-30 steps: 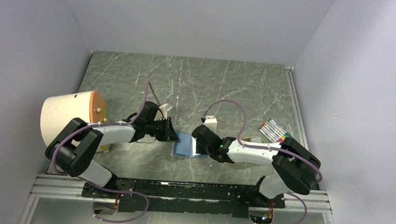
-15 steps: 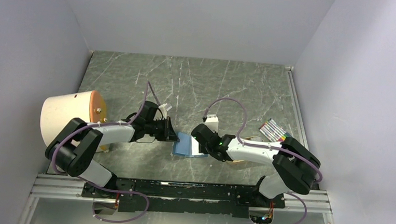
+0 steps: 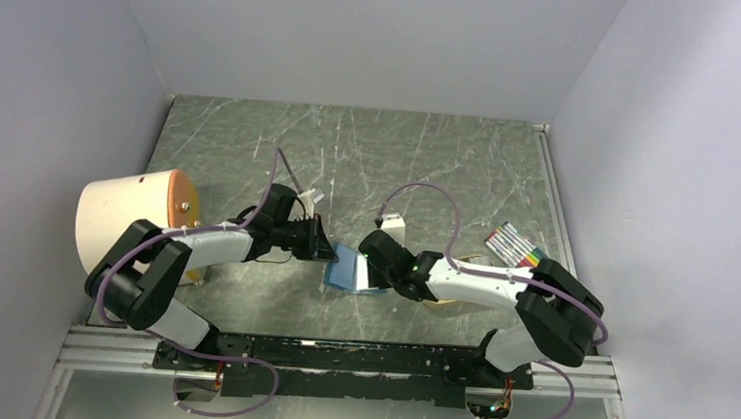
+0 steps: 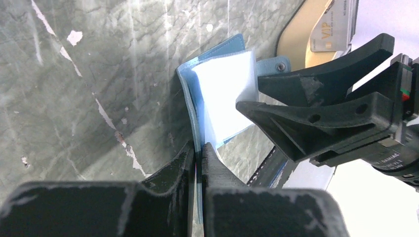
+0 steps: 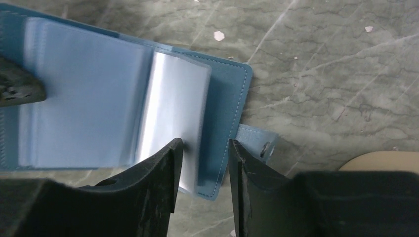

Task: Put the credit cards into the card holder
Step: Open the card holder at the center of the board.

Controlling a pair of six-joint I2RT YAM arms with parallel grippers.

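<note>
Grip first: my left gripper (image 4: 198, 148) is clamped on the left cover of the card holder (image 4: 217, 94), pinching its edge so that the cover stands up off the table (image 3: 254, 144). My right gripper (image 5: 204, 148) is narrowly parted. Its fingers straddle the edge of the clear sleeves (image 5: 168, 113) and the right cover, with the snap tab (image 5: 257, 143) just beside them at 3 o'clock. I cannot tell whether a pad touches a sleeve.

From above, the holder sits at 6 o'clock of the table's middle, between my wrists. One credit card (image 4: 332, 29) marked VIP lies in the tan tray (image 4: 296, 44), at 1 o'clock of the holder in my left wrist view.

I judge the holder soft, floppy and light enough to slide, so it needs pinning by a cover edge. The sleeves look thin, slick and clingy. The card should be stiff, flat and slippery, and I would take it across its short edges.
</note>
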